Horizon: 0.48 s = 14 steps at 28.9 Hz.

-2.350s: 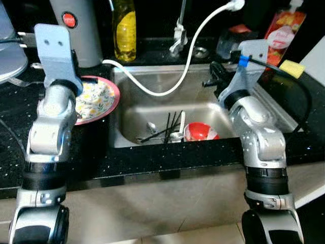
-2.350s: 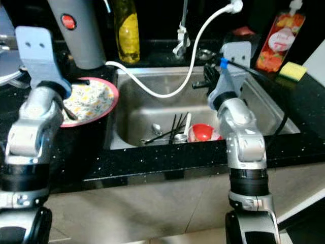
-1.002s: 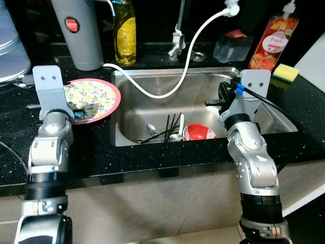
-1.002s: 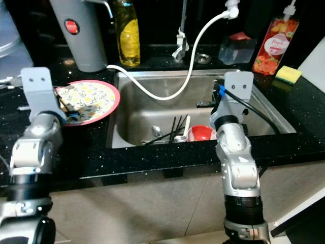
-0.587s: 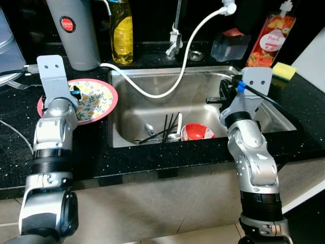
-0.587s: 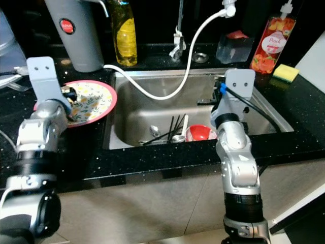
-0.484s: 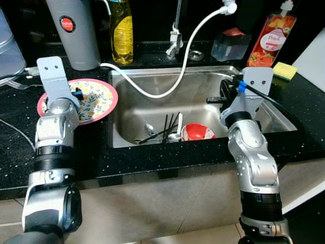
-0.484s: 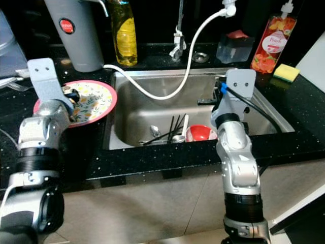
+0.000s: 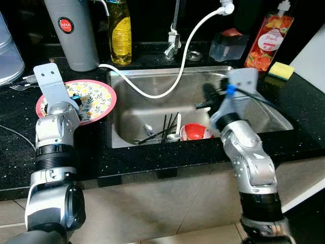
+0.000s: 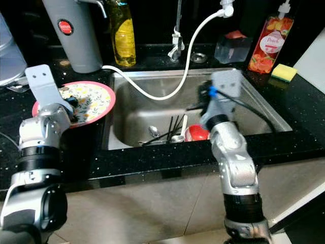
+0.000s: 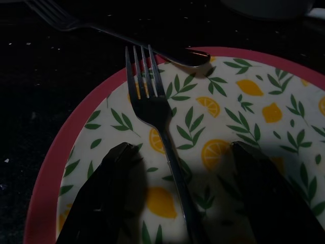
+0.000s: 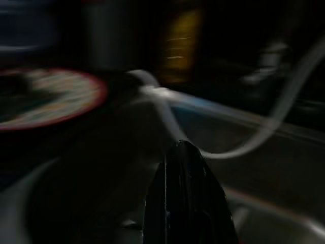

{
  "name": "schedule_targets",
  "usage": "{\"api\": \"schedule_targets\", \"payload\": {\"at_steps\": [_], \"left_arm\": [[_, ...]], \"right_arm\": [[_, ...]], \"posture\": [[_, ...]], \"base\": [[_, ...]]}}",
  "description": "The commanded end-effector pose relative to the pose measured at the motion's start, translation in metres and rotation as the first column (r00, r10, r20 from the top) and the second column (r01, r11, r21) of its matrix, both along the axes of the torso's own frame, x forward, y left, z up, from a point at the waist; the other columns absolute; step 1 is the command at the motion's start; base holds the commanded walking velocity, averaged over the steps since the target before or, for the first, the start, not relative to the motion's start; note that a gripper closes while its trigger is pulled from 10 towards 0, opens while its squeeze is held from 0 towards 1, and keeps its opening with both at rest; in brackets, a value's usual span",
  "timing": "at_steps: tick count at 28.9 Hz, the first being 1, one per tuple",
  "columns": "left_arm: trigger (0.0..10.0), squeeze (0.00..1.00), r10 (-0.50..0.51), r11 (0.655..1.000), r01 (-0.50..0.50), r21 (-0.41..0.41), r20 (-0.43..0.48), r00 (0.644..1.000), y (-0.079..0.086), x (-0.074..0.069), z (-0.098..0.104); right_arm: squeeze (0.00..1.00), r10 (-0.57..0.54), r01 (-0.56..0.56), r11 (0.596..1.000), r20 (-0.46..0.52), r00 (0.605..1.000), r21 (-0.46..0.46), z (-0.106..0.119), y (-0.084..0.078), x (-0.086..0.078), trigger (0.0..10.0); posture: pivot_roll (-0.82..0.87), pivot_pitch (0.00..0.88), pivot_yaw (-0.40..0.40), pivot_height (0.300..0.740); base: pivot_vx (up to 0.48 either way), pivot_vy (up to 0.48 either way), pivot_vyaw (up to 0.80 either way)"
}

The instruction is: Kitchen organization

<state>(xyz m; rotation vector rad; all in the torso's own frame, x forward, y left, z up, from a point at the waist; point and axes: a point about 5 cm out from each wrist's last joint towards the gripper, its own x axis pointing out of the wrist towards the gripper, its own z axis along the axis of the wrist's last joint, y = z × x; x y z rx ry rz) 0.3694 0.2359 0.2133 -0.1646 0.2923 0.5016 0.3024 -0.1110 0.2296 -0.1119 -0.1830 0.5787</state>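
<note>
A pink-rimmed plate (image 9: pixel 94 99) with a lemon pattern lies on the black counter left of the steel sink (image 9: pixel 254 109). My left gripper (image 11: pixel 185 198) hovers open just above it, its fingers (image 11: pixel 109 193) on either side of a fork (image 11: pixel 152 109) that lies on the plate. A second fork (image 11: pixel 76 25) rests on the counter with its handle end on the plate's rim. In the sink are a red bowl (image 9: pixel 195 131) and several pieces of cutlery (image 9: pixel 165 129). My right gripper (image 9: pixel 207 96) hangs over the sink's middle; in the blurred right wrist view its fingers (image 12: pixel 185 198) look pressed together.
Behind the sink stand a grey flask (image 9: pixel 71 33), a yellow bottle (image 9: pixel 121 28), the tap (image 9: pixel 174 35), a clear container (image 9: pixel 228 44), a red soap bottle (image 9: pixel 264 38) and a yellow sponge (image 9: pixel 281 70). A white hose (image 9: pixel 177 66) drapes across the basin.
My right arm has swung leftward over the sink. The left gripper has stayed over the plate, with the fork between its fingers.
</note>
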Motion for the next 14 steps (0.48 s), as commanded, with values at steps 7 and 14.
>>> {"api": "schedule_targets", "payload": {"at_steps": [7, 14], "left_arm": [[0.0, 0.0, 0.01, 0.999, -0.013, -0.035, -0.086, 0.996, -0.002, -0.003, -0.021], [0.0, 0.0, 0.009, 0.999, -0.012, -0.038, -0.087, 0.996, -0.003, -0.004, -0.022]], "right_arm": [[0.0, 0.231, -0.231, 0.973, 0.013, 0.973, -0.027, 0.009, 0.013, -0.021, 10.0], [0.0, 0.23, -0.23, 0.973, 0.012, 0.973, -0.02, 0.011, 0.014, -0.02, 10.0]], "posture": [[0.05, 0.0, -0.002, 0.74], [0.05, 0.0, 0.0, 0.74]], "base": [[0.0, 0.0, 0.0], [0.0, 0.0, 0.0]]}}
